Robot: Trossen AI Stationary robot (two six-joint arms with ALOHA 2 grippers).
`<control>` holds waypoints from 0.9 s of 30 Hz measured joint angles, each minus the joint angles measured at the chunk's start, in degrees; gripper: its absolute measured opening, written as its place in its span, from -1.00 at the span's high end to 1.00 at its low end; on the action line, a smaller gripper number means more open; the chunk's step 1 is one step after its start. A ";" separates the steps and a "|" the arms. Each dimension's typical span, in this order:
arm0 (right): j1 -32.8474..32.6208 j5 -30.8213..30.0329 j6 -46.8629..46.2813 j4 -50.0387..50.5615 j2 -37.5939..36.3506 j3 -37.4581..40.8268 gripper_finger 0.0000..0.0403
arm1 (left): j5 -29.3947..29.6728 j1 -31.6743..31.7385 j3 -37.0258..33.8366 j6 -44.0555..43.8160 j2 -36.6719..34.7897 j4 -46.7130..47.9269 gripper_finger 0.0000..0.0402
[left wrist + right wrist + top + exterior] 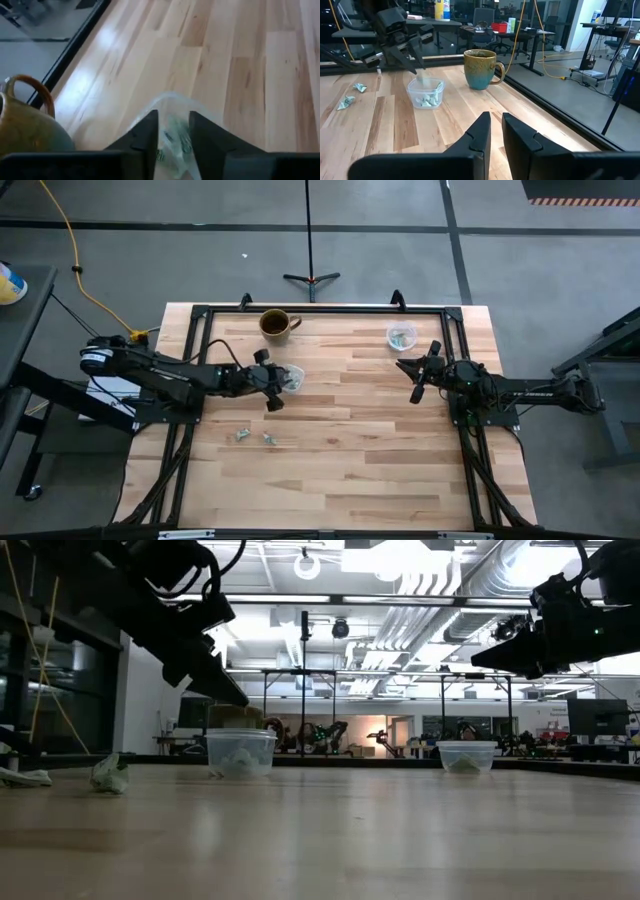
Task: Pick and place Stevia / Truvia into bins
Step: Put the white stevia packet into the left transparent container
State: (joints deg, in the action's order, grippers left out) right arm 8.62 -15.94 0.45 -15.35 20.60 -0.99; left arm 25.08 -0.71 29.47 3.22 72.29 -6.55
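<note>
A clear cup (291, 377) with packets inside stands left of the table's middle; it also shows in the low view (240, 752) and the right wrist view (425, 93). My left gripper (272, 383) hangs just above it, having let go of a pale green-and-white Stevia packet (173, 141). The second clear cup (401, 336), also holding packets, stands near the far right. My right gripper (417, 376) hovers nearer than that cup, fingers close together (496, 127), holding nothing. Two loose packets (242, 436) (268, 438) lie flat on the wood nearer the front. My left gripper has let go of the packet, its two fingers (150, 135) apart, coming from above and slanting down from the table's left. The packet (423, 77) drops below the fingertips, released, right over the cup's mouth (170, 97).
A brown ceramic mug (277, 324) with a handle stands near the far edge, just beyond the left cup. A black frame (200, 340) borders the table. Bare wood stretches across the middle and the near half.
</note>
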 joint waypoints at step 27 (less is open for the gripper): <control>-0.02 0.01 0.00 1.22 -0.02 0.00 0.83 | -22.26 -17.29 14.90 -61.85 -1.07 53.38 -0.17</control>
State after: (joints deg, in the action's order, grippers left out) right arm 8.60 -15.94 0.45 -14.14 20.58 -0.99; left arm 2.82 -18.00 44.38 -58.62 71.22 46.83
